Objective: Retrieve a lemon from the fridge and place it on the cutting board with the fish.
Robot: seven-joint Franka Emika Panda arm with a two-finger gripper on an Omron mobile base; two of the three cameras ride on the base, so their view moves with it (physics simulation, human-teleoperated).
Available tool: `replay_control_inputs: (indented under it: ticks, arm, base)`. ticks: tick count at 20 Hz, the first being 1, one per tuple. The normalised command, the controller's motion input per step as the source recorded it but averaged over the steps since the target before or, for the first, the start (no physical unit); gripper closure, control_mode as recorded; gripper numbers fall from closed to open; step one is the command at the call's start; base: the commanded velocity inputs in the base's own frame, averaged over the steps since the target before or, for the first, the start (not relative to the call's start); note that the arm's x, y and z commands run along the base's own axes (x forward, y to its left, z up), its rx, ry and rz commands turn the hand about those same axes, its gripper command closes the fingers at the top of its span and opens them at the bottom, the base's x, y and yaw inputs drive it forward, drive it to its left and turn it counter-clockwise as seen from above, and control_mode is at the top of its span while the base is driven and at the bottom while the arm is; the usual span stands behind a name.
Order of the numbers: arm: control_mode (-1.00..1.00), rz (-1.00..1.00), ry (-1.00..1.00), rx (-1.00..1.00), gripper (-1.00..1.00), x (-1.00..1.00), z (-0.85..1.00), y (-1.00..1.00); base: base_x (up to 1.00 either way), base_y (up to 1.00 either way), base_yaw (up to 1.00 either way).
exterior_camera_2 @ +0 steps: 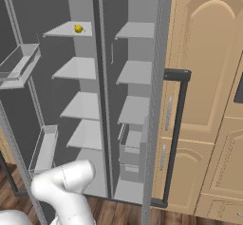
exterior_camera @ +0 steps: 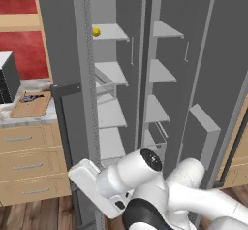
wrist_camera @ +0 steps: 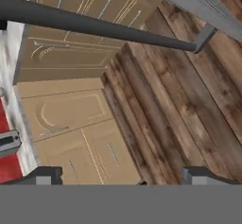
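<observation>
Fridge [exterior_camera: 169, 78] doors open, lemon [exterior_camera: 96, 32] on top left shelf [exterior_camera: 114, 31], hand [wrist_camera: 120, 175] low by the door handle [wrist_camera: 94, 25], jaws wide and empty: lift high, level the wrist, enter straight, then carry to cutting board [exterior_camera: 32, 105] beside fish [exterior_camera: 30, 98].

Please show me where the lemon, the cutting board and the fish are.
lemon [exterior_camera: 96, 31]: left base view, its middle.
cutting board [exterior_camera: 35, 108]: left base view, bare wood.
fish [exterior_camera: 28, 98]: left base view, its body.
</observation>
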Motion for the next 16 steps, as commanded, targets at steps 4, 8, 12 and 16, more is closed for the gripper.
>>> replay_control_inputs:
  ticks: [4,8,12,16]
  arm:
    - [-1.0,0.01,-0.03,-0.29,-1.0,0.21,-0.26,-0.56]
    - [-1.0,-0.05,-0.01,0.11,-1.0,0.93,-0.37,-0.73]
    - [-1.0,-0.07,0.0,0.37,-1.0,0.83,-0.2,-0.96]
    - [-1.0,-0.07,-0.05,0.36,-1.0,0.46,-0.23,-0.68]
  base:
    - [0.0,0.0,0.0]
    - [0.0,0.0,0.0]
    - [0.0,0.0,0.0]
    - [0.0,0.0,0.0]
